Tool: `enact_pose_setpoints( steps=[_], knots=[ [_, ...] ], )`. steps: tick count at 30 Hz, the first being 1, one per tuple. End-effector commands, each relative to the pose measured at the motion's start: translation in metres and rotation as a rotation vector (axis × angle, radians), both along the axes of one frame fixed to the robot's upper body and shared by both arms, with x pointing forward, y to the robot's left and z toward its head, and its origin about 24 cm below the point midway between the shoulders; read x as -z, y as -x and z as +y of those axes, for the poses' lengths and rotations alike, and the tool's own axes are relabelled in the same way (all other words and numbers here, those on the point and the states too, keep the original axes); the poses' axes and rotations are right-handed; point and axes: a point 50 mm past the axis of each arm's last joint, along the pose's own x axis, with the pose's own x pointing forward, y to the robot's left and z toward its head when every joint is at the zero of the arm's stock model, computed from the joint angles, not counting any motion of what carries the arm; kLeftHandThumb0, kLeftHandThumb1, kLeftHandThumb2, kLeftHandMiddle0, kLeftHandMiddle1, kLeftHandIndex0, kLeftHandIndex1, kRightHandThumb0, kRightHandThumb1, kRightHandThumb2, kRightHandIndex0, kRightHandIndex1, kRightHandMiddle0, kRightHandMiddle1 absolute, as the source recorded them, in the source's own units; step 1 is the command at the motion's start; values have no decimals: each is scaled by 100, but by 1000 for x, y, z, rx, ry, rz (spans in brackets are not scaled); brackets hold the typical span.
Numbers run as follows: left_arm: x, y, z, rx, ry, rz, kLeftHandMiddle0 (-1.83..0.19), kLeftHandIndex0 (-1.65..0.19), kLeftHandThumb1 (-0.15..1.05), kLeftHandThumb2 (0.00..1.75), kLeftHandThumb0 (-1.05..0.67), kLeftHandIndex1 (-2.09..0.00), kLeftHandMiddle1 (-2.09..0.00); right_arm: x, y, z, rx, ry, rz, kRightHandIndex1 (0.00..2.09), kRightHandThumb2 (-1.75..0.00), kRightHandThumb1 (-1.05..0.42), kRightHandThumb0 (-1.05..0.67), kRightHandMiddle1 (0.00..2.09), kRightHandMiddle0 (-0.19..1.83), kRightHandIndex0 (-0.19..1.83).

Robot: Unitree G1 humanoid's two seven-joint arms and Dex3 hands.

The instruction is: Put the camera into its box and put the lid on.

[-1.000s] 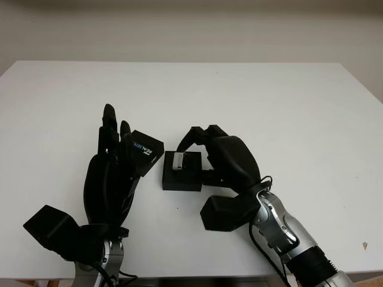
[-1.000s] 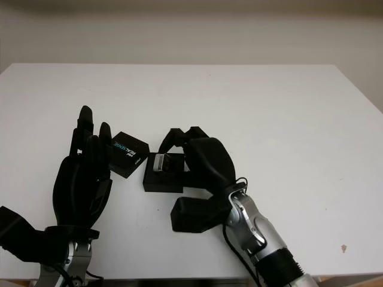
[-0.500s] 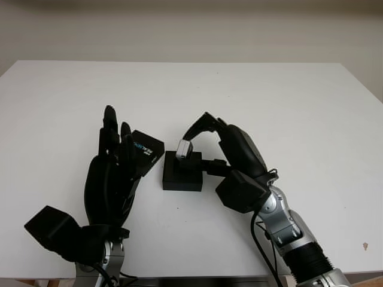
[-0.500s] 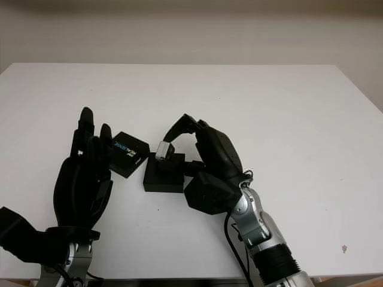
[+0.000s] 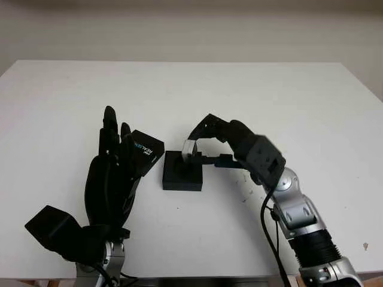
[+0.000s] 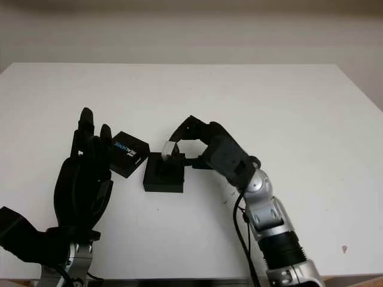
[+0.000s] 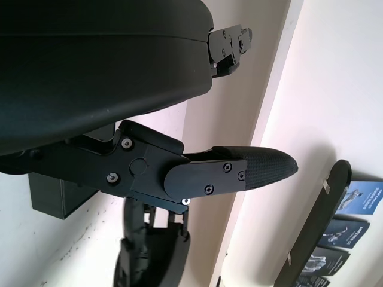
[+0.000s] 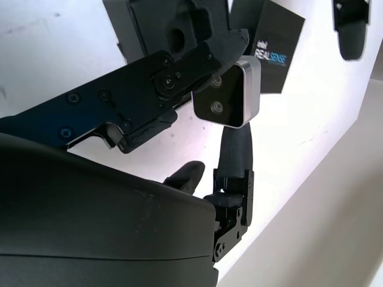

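My right hand [image 5: 197, 142] is shut on the small silver camera [image 5: 189, 147], holding it just above the far right part of the open black box [image 5: 181, 172]. In the right wrist view the camera [image 8: 227, 93] shows two lenses and sits pinched between my black fingers [image 8: 155, 84], with the box's lid beyond it. The black lid [image 5: 145, 149] with blue and white lettering lies left of the box, tilted. My left hand [image 5: 111, 173] stands open beside the lid, fingers pointing away from me.
The white table [image 5: 197, 89] stretches wide behind and to the right of the box. Its front edge runs close below both arms. A small dark speck [image 5: 365, 245] marks the table at the front right.
My right hand has turned and risen, lifting the camera off the box's recess; the forearm has swung out to the right. The left hand and lid have stayed put.
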Motion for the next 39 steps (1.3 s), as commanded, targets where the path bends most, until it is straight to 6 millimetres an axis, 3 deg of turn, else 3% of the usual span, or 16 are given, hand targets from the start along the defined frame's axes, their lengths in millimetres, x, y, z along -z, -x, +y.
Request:
enact_pose_setpoints(
  steps=[1, 17, 39],
  knots=[
    [-4, 0, -2, 4, 4, -21, 19, 19, 105, 46, -74, -5, -5, -14, -3, -2, -20, 2, -23, 41, -5, -91, -46, 180, 45, 30],
    [-8, -4, -5, 4, 16, -18, 17, 17, 105, 43, -74, -6, -6, -23, -15, -5, -152, 55, 125, 28, -5, -93, -47, 183, 40, 32],
    [-5, -1, -4, -6, 21, -12, 18, 18, 105, 43, -75, -5, -5, -18, -27, 7, -273, 157, 146, 24, -6, -92, -47, 182, 41, 35]
  ],
)
